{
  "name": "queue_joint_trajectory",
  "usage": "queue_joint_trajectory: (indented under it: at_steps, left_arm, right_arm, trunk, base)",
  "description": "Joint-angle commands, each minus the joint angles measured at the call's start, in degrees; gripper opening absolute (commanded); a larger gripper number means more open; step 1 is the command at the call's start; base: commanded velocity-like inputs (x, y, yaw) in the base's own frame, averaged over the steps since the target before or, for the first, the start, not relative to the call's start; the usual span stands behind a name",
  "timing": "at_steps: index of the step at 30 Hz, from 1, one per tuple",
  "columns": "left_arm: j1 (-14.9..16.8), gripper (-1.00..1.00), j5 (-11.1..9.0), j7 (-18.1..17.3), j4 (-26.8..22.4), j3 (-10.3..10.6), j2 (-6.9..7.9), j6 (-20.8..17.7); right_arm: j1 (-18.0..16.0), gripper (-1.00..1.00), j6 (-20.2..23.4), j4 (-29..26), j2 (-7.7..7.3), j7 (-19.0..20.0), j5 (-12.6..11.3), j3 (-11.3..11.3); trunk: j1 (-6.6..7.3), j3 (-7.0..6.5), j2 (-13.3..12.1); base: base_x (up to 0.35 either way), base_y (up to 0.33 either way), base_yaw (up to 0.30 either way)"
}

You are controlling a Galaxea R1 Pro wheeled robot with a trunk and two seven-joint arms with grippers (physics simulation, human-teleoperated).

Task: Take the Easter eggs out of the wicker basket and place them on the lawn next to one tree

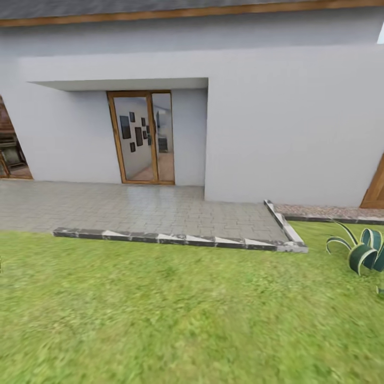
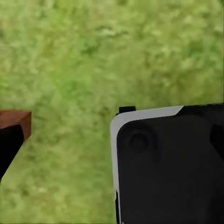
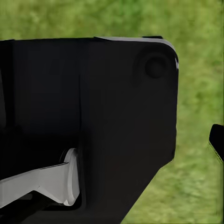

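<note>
The lawn [image 1: 160,320] spreads bright green across the lower half of the head view, up to the stone kerb of a terrace. The Easter eggs, the wicker basket and the tree are out of view. My left gripper [image 2: 112,144] hangs over grass beside the robot's black and white base [image 2: 168,172]. One dark fingertip [image 2: 9,144] sits at the frame edge, far from the other, with nothing between them. My right gripper [image 3: 112,140] hangs the same way. Its dark fingertip [image 3: 217,140] stands wide at the edge over grass.
A white house wall [image 1: 288,122] with a wood-framed glass door [image 1: 141,138] faces me across grey paving [image 1: 133,210] edged by a kerb [image 1: 181,240]. A striped agave [image 1: 365,250] grows at the right. A reddish-brown block [image 2: 16,122] lies by the left fingertip.
</note>
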State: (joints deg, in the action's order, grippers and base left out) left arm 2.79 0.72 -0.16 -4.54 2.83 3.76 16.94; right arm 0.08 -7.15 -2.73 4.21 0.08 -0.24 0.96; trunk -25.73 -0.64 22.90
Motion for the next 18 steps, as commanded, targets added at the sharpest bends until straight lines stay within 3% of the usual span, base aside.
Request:
queue_joint_trajectory:
  at_steps: [1, 10, 18]
  left_arm:
    - [0.0, 1.00, 0.1, 0.0, 0.1, 0.2, 0.02, 0.2]
    - [0.0, 1.00, 0.1, 0.0, 0.1, 0.2, 0.02, 0.2]
    - [0.0, 1.00, 0.1, 0.0, 0.1, 0.2, 0.02, 0.2]
  right_arm:
    - [0.0, 1.00, -0.2, 0.0, 0.01, 0.0, 0.0, 0.1]
    - [0.0, 1.00, -0.1, 0.0, 0.01, 0.0, 0.0, 0.1]
    - [0.0, 1.00, -0.1, 0.0, 0.06, 0.0, 0.0, 0.1]
  trunk:
    - [-0.05, 0.01, 0.0]
    - [-0.05, 0.01, 0.0]
    - [-0.05, 0.01, 0.0]
  base:
    - [0.338, 0.000, 0.076]
    - [0.338, 0.000, 0.057]
    - [0.338, 0.000, 0.227]
